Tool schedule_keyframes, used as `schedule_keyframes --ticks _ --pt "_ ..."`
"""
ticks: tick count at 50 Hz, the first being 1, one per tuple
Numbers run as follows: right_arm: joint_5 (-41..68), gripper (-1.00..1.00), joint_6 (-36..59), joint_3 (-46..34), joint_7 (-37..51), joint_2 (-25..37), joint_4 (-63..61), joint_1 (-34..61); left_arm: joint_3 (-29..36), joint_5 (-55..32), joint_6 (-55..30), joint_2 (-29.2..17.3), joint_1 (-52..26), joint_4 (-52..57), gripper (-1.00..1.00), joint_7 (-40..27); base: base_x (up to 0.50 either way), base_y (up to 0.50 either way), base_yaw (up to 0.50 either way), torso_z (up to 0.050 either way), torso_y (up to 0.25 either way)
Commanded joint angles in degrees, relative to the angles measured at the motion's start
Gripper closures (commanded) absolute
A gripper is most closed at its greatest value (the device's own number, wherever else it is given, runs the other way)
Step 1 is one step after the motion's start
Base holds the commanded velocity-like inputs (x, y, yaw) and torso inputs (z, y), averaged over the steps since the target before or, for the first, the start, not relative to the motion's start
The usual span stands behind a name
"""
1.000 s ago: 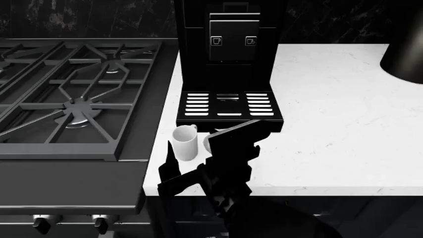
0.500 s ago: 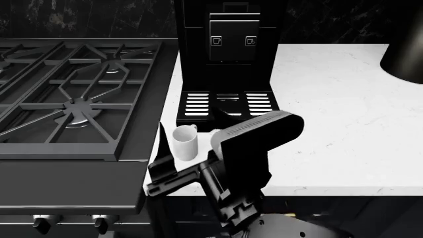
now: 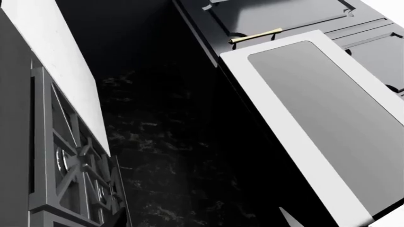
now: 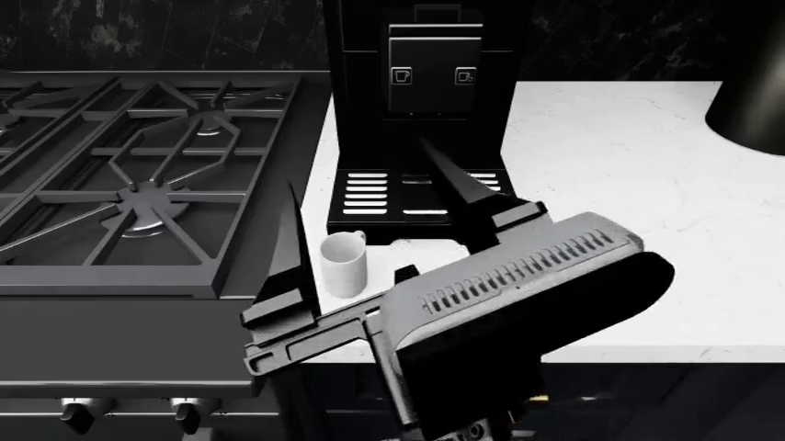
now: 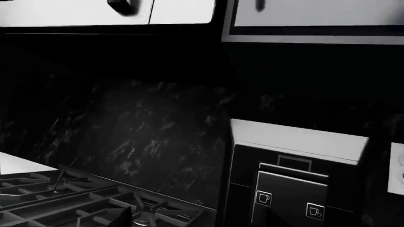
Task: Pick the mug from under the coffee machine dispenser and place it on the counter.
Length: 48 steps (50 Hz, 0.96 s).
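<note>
The white mug (image 4: 344,264) stands upright on the white marble counter (image 4: 613,184), just in front of the left corner of the slotted drip tray (image 4: 424,195) of the black coffee machine (image 4: 424,64). My right gripper (image 4: 357,162) is raised above the counter's front edge, open and empty, its two dark fingers spread wide and pointing toward the machine. One finger (image 4: 296,248) passes left of the mug, apart from it. In the right wrist view the machine (image 5: 296,179) shows with its cup icons, and one fingertip (image 5: 126,215). The left gripper is not seen in the head view.
A black gas stovetop (image 4: 135,175) lies left of the machine. A round black vessel (image 4: 755,101) stands at the far right. The left wrist view looks up at dark cabinets and a grey panel (image 3: 328,118).
My right gripper has risen from beside the mug and come closer to the head camera, its fingers now spread over the drip tray area. The mug has stayed put.
</note>
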Motion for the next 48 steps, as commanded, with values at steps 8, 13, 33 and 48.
schedule_keyframes --ticks 8,13,33,48 --pt "10.46 -1.00 -4.95 -13.74 22.52 3.14 -2.30 17.87 0.04 -0.14 0.17 -0.20 0.09 0.12 -1.00 -0.26 0.00 0.00 0.00 0.000 0.000" --pt "11.12 -1.00 -7.04 -16.73 25.54 3.91 -2.23 20.86 0.01 -0.20 0.23 -0.24 0.13 0.14 -1.00 -0.30 0.00 0.00 0.00 0.000 0.000" --pt "10.91 -1.00 -4.83 -20.13 30.27 3.87 -2.34 25.28 0.13 -0.11 0.39 -0.09 0.26 0.21 -1.00 -0.14 0.00 0.00 0.00 0.000 0.000" --pt "9.38 -1.00 -2.15 -17.27 30.39 3.71 -2.40 24.96 0.26 -0.02 0.49 -0.11 0.29 0.12 -1.00 -0.04 0.00 0.00 0.00 0.000 0.000"
